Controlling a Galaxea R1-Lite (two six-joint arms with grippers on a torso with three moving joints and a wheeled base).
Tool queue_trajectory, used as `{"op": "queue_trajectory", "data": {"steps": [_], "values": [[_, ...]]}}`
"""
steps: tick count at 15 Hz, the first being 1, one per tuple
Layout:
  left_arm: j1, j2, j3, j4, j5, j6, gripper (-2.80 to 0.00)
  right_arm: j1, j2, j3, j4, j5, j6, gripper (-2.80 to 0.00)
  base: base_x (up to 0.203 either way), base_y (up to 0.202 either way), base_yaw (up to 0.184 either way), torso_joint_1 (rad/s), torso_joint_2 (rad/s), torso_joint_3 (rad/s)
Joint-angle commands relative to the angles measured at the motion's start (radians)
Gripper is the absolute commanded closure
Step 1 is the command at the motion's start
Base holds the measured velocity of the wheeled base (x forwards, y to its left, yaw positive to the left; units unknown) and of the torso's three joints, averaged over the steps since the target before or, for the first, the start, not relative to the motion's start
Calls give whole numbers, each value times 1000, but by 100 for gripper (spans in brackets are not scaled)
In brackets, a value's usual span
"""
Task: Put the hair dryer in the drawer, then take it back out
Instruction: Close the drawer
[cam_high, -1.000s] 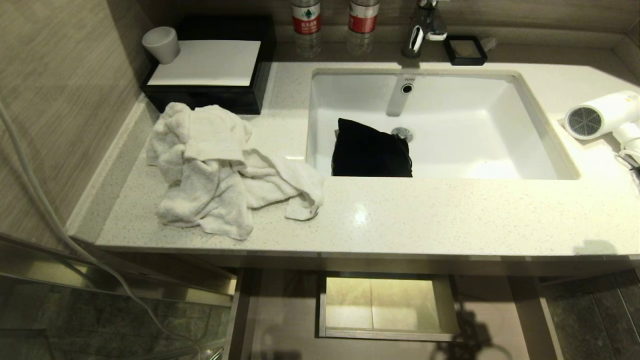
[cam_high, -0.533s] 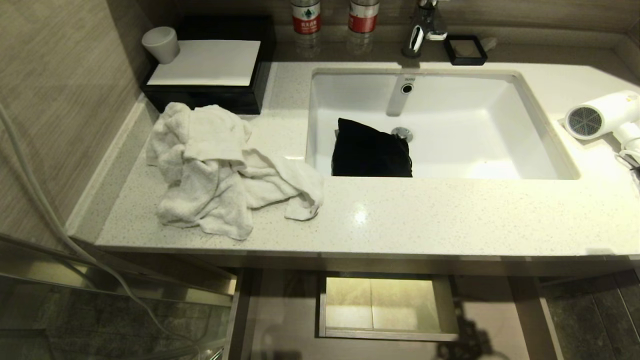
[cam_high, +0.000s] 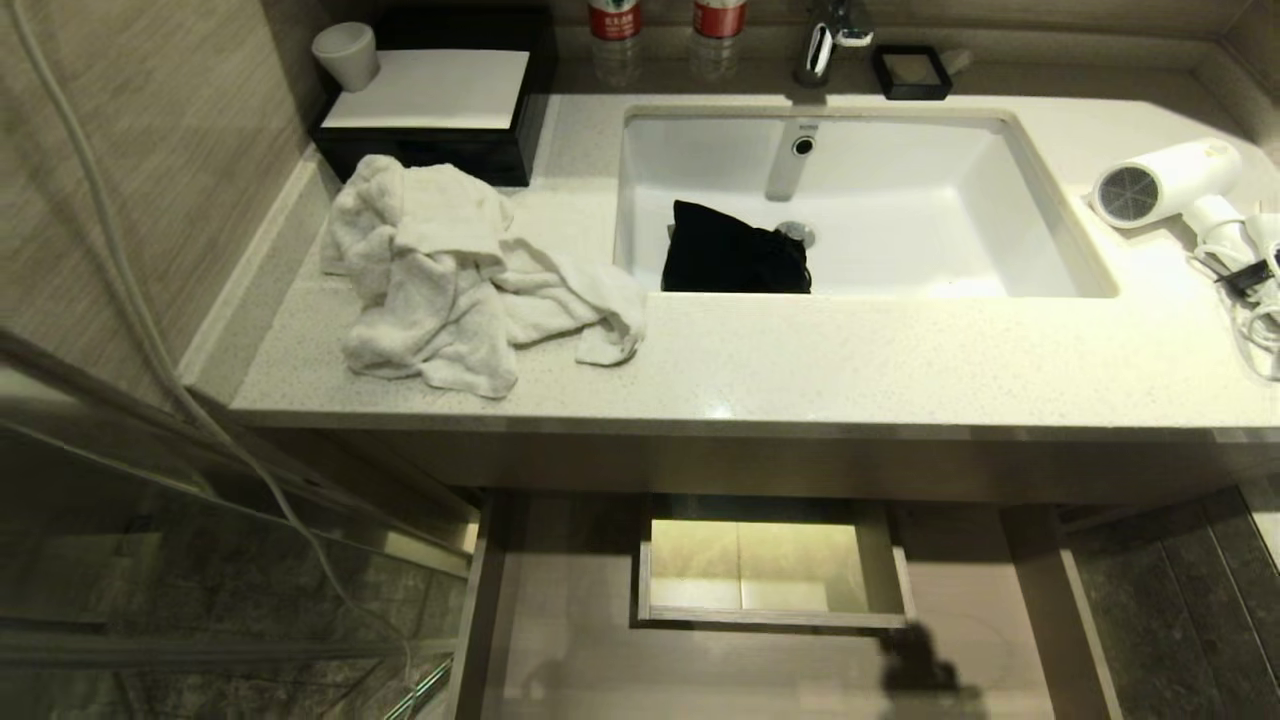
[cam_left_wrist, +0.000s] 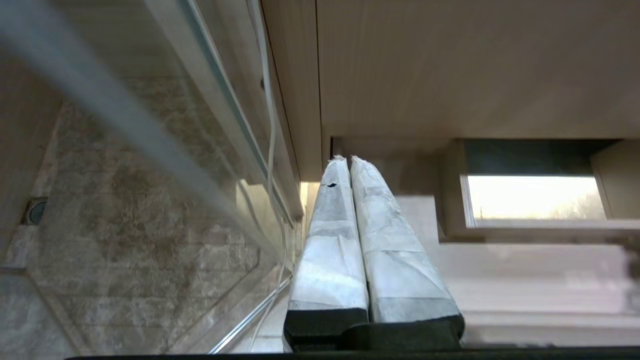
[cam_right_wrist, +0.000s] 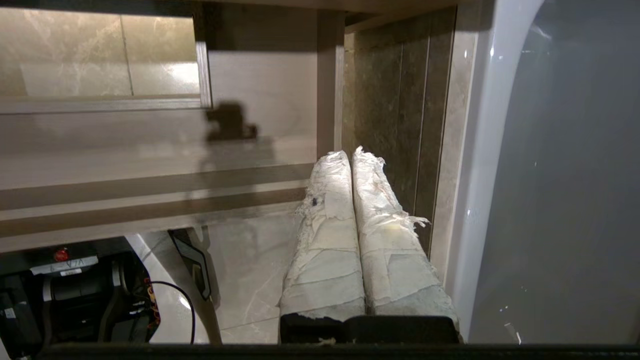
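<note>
counter front (cam_high: 800, 370): bare strip | left: crumpled towel (cam_high: 440, 280) | sink (cam_high: 1040, 200): black pouch (cam_high: 735, 262) | drawer (cam_high: 560, 620): open, boxed cut-out (cam_high: 770, 565) mid-back

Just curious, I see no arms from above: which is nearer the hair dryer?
Probably the right. The right arm sits low by the drawer's right side, below the hair dryer's end of the counter; the left arm sits by the drawer's left side.
</note>
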Motion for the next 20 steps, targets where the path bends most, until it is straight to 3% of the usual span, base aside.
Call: {"op": "queue_trajectory", "data": {"steps": [1,14,20], "values": [[0,0,2,0,0,0,0,0,-7,3,-1,-1,-3,0,0,0,0,-320,119,-198],[0,0,2,0,0,0,0,-1,-12,30,-46,-4,-6,0,0,0,0,-285,32,-250],[0,0,2,0,0,0,0,-3,-17,33,-50,-4,-3,0,0,0,0,-220,269,45]]}}
